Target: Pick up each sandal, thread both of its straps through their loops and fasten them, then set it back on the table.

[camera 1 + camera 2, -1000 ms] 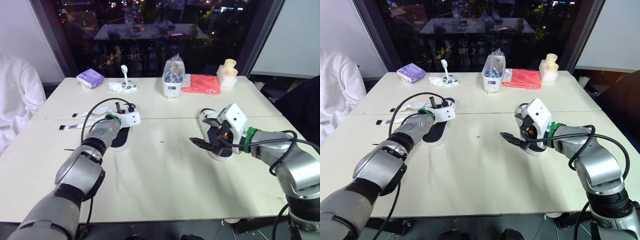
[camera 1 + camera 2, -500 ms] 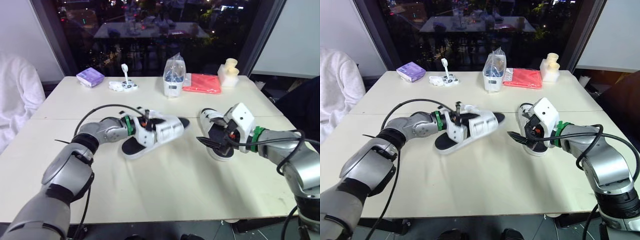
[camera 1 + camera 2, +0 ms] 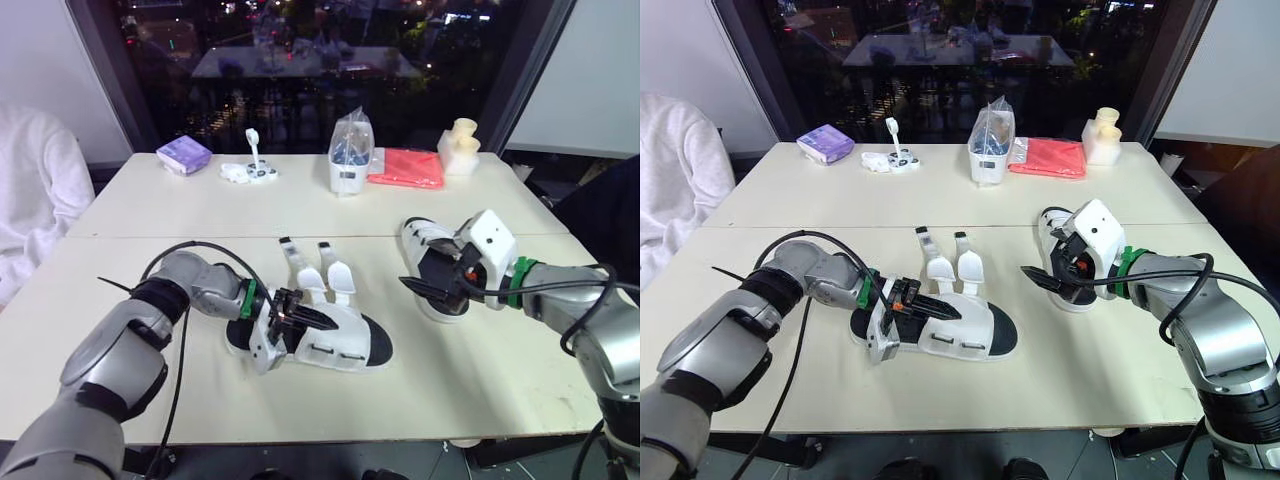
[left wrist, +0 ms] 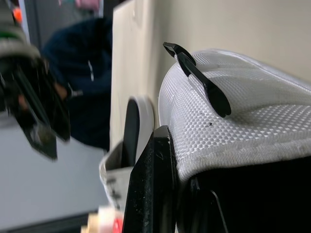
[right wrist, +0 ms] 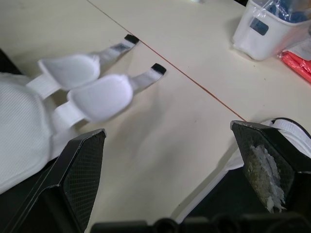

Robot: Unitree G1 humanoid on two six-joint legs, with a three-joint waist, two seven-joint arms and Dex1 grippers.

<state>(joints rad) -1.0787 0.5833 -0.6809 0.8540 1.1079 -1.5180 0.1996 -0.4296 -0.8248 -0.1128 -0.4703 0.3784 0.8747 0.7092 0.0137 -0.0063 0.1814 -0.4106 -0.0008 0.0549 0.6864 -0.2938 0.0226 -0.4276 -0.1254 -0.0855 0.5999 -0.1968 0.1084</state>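
A white mesh, black-soled sandal (image 3: pixel 965 338) is being pinched by the left gripper (image 3: pixel 938 307). At its 3 o'clock, the right gripper (image 5: pixel 167 130) is being held spread over another white sandal (image 3: pixel 424 235).

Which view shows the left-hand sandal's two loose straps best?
Right wrist view: both straps are spread out, whole and close. The eye views show them smaller, beyond the sandal. The left wrist view shows its mesh upper.

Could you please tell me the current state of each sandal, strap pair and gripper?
Left sandal: on the table, upper gripped.
Its straps: unfastened, splayed on the table.
Right sandal: flat on the table, ungripped.
Left gripper: shut on left sandal.
Right gripper: open, over right sandal.
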